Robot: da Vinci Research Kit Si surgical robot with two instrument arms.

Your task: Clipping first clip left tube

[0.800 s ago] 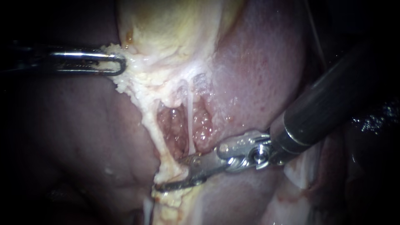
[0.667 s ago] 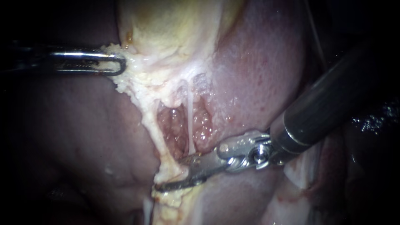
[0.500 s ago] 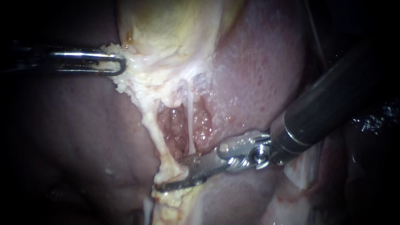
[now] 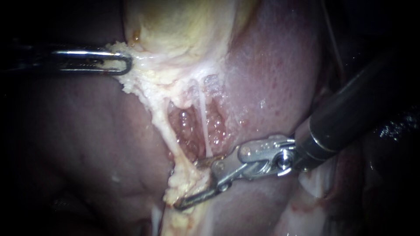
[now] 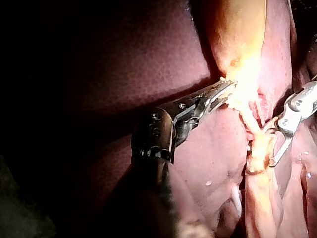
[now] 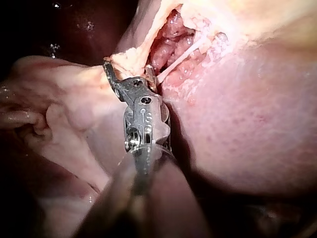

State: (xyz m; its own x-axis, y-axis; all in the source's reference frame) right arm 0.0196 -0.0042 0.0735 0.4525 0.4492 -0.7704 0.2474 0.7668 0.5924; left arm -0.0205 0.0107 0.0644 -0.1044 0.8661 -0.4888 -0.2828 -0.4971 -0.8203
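L instrument jaws pinch fatty tissue at gallbladder edge. Left tube stretches down from gallbladder. R instrument jaws spread astride tube's far end. Looks soft, slick, tearable, so take it square, mid-strand.

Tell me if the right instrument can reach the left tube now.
Likely yes: the left tube passes through the tip of the right instrument; the left instrument grips the edge of the gallbladder, and nothing covers the tube.
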